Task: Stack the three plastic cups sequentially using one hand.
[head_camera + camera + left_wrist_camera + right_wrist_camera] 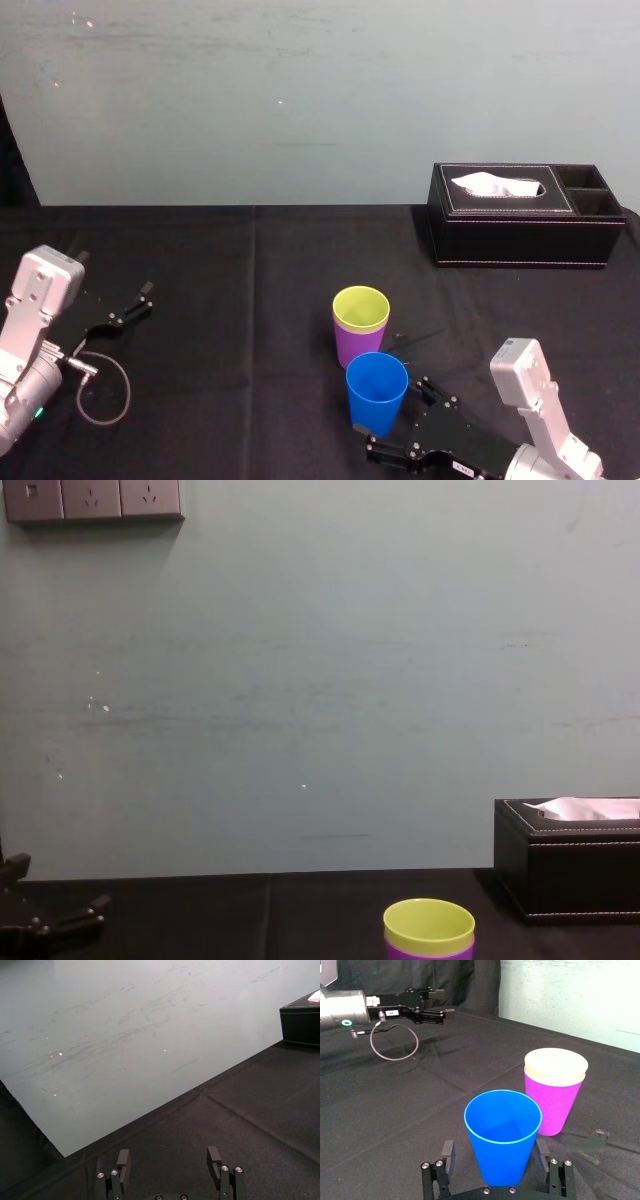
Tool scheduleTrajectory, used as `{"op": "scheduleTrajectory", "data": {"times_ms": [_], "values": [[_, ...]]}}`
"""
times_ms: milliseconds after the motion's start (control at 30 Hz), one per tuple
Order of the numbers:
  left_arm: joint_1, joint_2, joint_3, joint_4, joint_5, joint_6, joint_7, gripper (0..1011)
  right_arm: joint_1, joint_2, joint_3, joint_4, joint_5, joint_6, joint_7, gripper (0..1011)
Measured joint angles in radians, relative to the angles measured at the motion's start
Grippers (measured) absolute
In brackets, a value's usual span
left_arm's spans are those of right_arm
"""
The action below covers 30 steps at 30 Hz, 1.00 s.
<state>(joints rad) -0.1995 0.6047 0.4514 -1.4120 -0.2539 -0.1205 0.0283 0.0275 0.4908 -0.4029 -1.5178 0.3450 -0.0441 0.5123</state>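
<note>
A yellow-green cup (361,306) sits nested inside the purple cup (354,346) at the middle of the black table; the pair also shows in the chest view, yellow-green cup (429,923). The blue cup (377,389) stands upright just in front of them, apart from the pair. My right gripper (410,421) lies low on the table, open, with one finger (448,1151) on each side of the blue cup's (502,1132) lower half and a gap at both. The purple cup (554,1102) stands just beyond. My left gripper (131,304) rests open and empty at the left.
A black tissue box (520,214) stands at the back right of the table (230,300). A grey-green wall closes off the far edge. A loop of cable (105,385) hangs by the left arm's wrist.
</note>
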Motion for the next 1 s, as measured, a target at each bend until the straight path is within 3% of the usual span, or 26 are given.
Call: {"op": "scheduleTrajectory", "data": {"times_ms": [600, 1000], "values": [[0.0, 0.0, 0.0, 0.0, 0.0, 0.0, 0.0, 1000, 0.026, -0.036, -0.011, 0.022, -0.015, 0.004, -0.029, 1004], [0.0, 0.0, 0.0, 0.0, 0.0, 0.0, 0.0, 1000, 0.03, -0.041, -0.016, 0.024, -0.027, 0.006, -0.035, 1004]]}}
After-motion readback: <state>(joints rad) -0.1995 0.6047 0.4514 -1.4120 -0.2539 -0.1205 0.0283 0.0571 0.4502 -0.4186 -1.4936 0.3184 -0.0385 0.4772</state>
